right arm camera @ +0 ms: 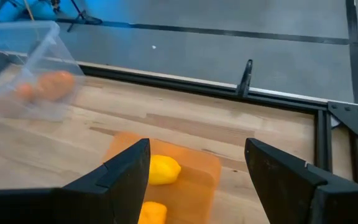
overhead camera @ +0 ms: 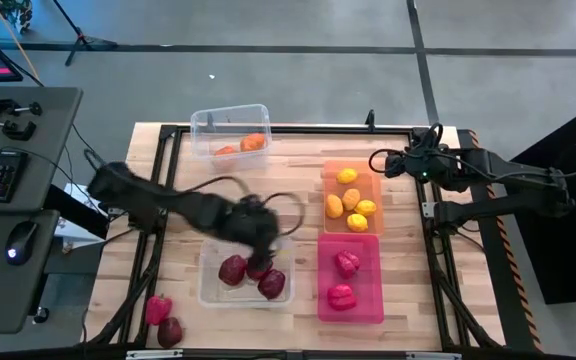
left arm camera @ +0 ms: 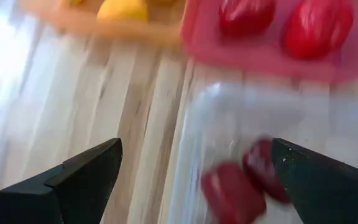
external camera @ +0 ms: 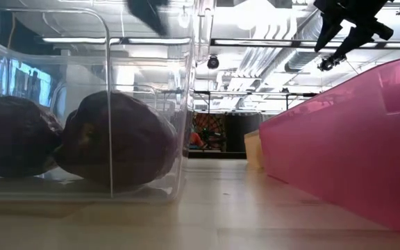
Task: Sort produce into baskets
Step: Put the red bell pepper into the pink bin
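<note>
The maroon pieces (overhead camera: 252, 274) are lying in the clear bin (overhead camera: 208, 291) at the near side of the table, three of them close together, and I am holding the left gripper (overhead camera: 259, 238) right above the far edge of this bin. In the left wrist view its fingers (left arm camera: 84, 171) are standing wide apart with nothing between them, and the maroon pieces are showing below through the clear wall.

Two pieces are waiting outside any bin, at the near left corner of the table: a pink-red piece (overhead camera: 158, 309) and a dark maroon piece (overhead camera: 170, 331), almost touching each other. The pink bin (overhead camera: 366, 302) beside the clear one is holding two pink-red pieces (overhead camera: 344, 280), the orange bin (overhead camera: 330, 174) behind it is holding the yellow pieces (overhead camera: 351, 202), and the second clear bin (overhead camera: 201, 125) at the far side is holding orange pieces (overhead camera: 243, 145).

The right gripper (overhead camera: 395, 162) is resting open near the far right corner, above the table beside the orange bin.

My worry is this: the two remaining pieces are so close that the fingers may push one away while closing on the other, or take the wrong colour. Also the left arm is high over the clear bin, but a careless low sweep may catch its rim and drag it.
</note>
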Controlling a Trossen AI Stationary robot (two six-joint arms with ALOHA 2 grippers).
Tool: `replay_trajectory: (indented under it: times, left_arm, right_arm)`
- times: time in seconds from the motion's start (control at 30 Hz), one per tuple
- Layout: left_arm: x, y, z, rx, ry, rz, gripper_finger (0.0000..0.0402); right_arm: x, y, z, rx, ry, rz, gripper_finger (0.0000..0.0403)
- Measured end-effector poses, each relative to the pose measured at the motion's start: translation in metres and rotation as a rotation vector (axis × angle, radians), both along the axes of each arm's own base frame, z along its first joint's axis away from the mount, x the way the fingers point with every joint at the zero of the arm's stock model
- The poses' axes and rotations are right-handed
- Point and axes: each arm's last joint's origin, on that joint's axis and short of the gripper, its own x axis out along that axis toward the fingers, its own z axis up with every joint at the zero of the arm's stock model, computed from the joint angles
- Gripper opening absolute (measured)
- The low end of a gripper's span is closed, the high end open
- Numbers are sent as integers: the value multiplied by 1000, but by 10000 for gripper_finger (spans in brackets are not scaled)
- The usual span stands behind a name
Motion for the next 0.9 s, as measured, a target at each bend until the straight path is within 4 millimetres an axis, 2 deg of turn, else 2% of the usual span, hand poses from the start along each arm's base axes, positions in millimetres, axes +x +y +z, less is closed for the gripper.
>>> replay_trajectory:
  times: [0.13, 0.3, 0.37, 0.43, 0.53, 0.63, 0.77, 0.9]
  left_arm:
    - [-53, -12, 14, -9, 18, 97, 395]
    - [-124, -5, 48, -108, 30, 264, 395]
    - [-146, -5, 54, -154, 67, 301, 395]
    - [-159, -11, 54, -233, 181, 279, 395]
    - [-170, -30, 46, -328, 381, 181, 395]
    - [-180, -54, 32, -370, 497, 68, 395]
    - [-194, -80, 1, -447, 627, 33, 395]
    - [-203, -96, -32, -503, 702, 4, 395]
  right_arm:
    - [-1, 0, -2, 3, 26, 0, 252]
    - [-2, 0, -2, 0, 37, -3, 252]
    - [-2, 0, -2, -3, 42, 0, 252]
    - [-2, 0, -2, -3, 43, 1, 252]
    - [-3, 0, -2, -2, 51, 1, 252]
    - [-3, 0, -3, -1, 60, 1, 252]
    - [-4, 0, -3, -1, 69, 1, 252]
    - [-4, 0, -3, -8, 67, -8, 252]
